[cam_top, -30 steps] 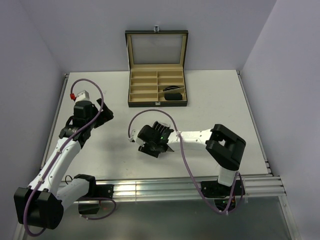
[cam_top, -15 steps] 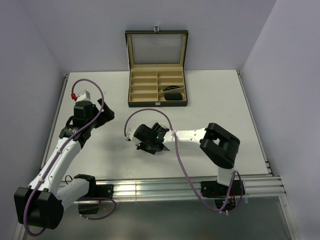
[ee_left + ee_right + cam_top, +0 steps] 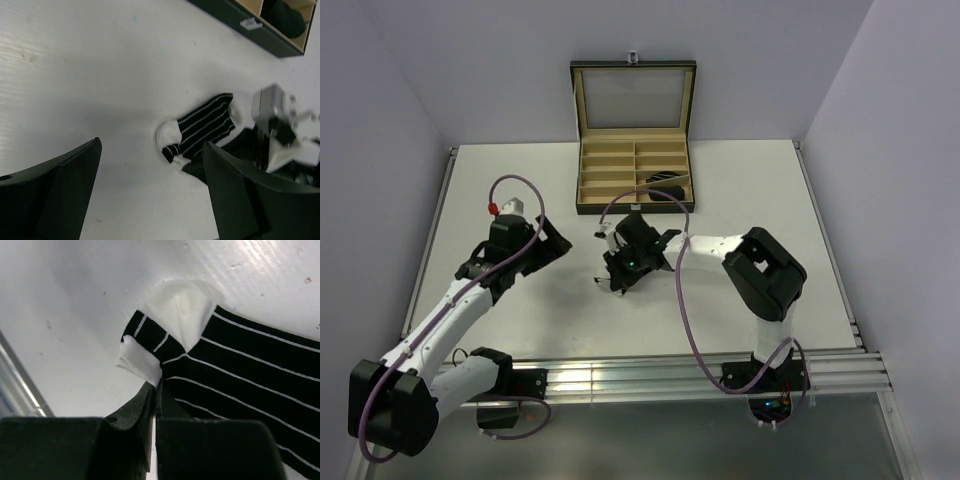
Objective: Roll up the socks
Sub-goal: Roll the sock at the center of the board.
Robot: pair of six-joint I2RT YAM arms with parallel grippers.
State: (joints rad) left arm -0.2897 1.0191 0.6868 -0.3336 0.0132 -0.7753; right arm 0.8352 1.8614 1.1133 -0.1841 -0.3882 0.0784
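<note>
A black sock with thin white stripes (image 3: pixel 205 125) and white toe and heel lies flat on the white table, a plain dark piece half under it. My right gripper (image 3: pixel 156 384) is shut on the sock's (image 3: pixel 240 370) folded white edge. In the top view this gripper (image 3: pixel 618 274) hides most of the sock. My left gripper (image 3: pixel 150 200) hovers open just left of the sock, nothing between its fingers (image 3: pixel 50 195); in the top view it (image 3: pixel 552 246) sits a short way from the right one. A dark rolled bundle (image 3: pixel 667 192) lies in a box compartment.
The open black box with tan lining (image 3: pixel 634 205) stands at the back centre, its lid upright; its front wall (image 3: pixel 235 15) shows at the top of the left wrist view. The right arm's white wrist (image 3: pixel 280 125) is close beside the sock. Grey walls enclose the table.
The right gripper shut on the sock's edge and moved back toward the box. The left arm swung right, closer to the sock, and its jaws narrowed slightly.
</note>
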